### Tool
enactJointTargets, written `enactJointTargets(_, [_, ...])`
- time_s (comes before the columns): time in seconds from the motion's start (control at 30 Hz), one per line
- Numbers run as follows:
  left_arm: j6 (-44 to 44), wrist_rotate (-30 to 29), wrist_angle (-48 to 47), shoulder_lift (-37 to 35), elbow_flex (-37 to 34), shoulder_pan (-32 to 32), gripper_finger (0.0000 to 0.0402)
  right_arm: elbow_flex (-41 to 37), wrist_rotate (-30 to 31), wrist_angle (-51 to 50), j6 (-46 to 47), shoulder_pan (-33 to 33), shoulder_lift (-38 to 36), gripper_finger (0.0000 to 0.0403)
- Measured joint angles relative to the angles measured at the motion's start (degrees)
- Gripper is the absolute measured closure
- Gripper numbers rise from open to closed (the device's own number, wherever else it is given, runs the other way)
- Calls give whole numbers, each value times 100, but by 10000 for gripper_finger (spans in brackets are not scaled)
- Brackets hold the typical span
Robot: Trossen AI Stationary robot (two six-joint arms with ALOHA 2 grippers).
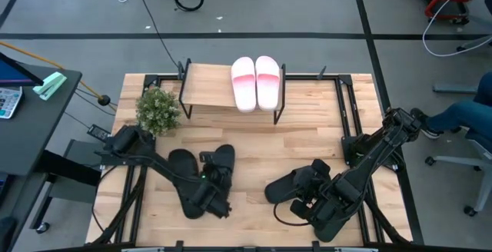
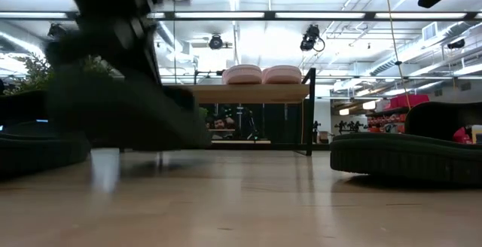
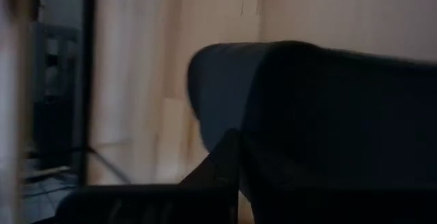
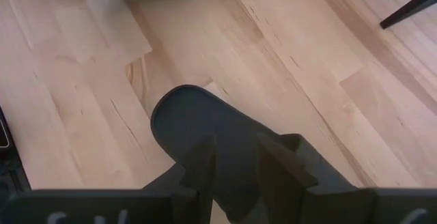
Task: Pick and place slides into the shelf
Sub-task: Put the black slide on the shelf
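Two pale pink-and-white slides (image 1: pixel 255 83) (image 2: pixel 261 74) lie side by side on the shelf's (image 1: pixel 207 87) wooden top board. My left gripper (image 1: pixel 211 195) is shut on a black slide (image 2: pixel 128 108) (image 3: pixel 328 115) near the table's near-left part. A second black slide (image 1: pixel 224 160) lies on its sole beside it. My right gripper (image 4: pixel 240 166) (image 1: pixel 307 200) is open by a narrow gap. Its fingers stand over one end of a black slide (image 4: pixel 188 121) (image 1: pixel 283 188), and whether they touch it I cannot tell. Another black slide (image 1: pixel 317 169) lies just beyond. My left gripper comes down on the black slide from above, at its wide strap (image 3: pixel 341 108). The slide fills the lower right of the left wrist view, so the exact hold does not show. In the low view the slide is lifted clear of the table and tilted, its lower edge (image 2: pixel 192 138) above the wood.
A small green potted plant (image 1: pixel 157 110) stands left of the shelf. The shelf's thin black legs (image 2: pixel 310 111) reach the table at its far middle. Bare wood (image 1: pixel 254 152) lies between the two arms. A person's leg (image 1: pixel 461 117) shows beyond the table's right edge.
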Motion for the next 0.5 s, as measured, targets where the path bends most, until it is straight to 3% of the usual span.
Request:
enactJointTargets(0.23, [-584,-718,-2071,0,1573,-141,395,0,0,0,0,0,-2,296])
enactJointTargets(0.5, [981,-1383,-2068,-157,3118,-26,398,0,0,0,0,17,-2,296])
